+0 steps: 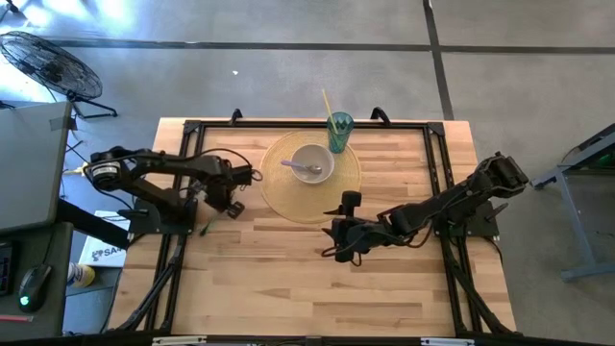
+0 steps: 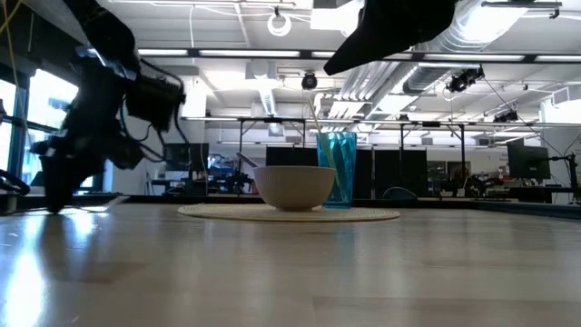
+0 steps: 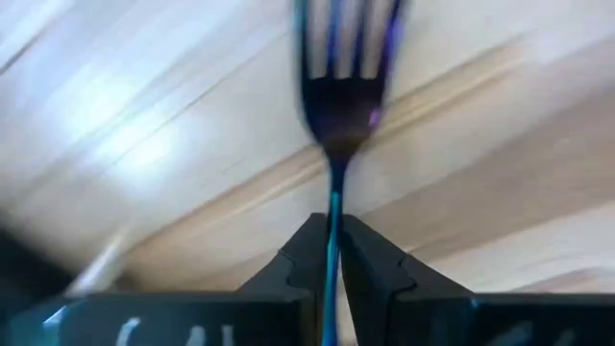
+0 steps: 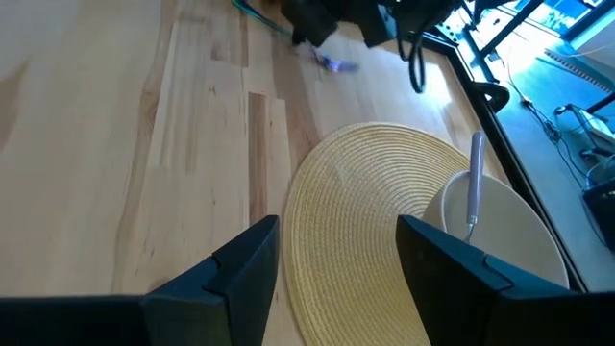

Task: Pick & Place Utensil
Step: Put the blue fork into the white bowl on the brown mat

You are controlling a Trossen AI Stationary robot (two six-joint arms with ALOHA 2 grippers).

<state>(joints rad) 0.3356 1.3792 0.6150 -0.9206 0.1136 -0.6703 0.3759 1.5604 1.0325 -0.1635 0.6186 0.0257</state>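
the pick-up step is judged to be in hand: in the left wrist view a fork (image 3: 336,125) is seen clamped by its thin handle between the closed jaws of the left gripper (image 3: 331,252), its prongs pointing out over the wooden desk (image 1: 288,279), near the desk's left side. the next move is judged to call for a lift and a carry toward the round woven mat (image 1: 312,178), where a white bowl (image 1: 312,161) with a spoon (image 1: 300,166) in it is set, a blue cup (image 1: 340,133) standing just behind. the right gripper (image 4: 336,252) is held partly open and empty, just beside the mat's near edge. the desk is of pale wood planks in a black frame; a grey concrete floor and a fan (image 1: 50,65) are seen beyond.
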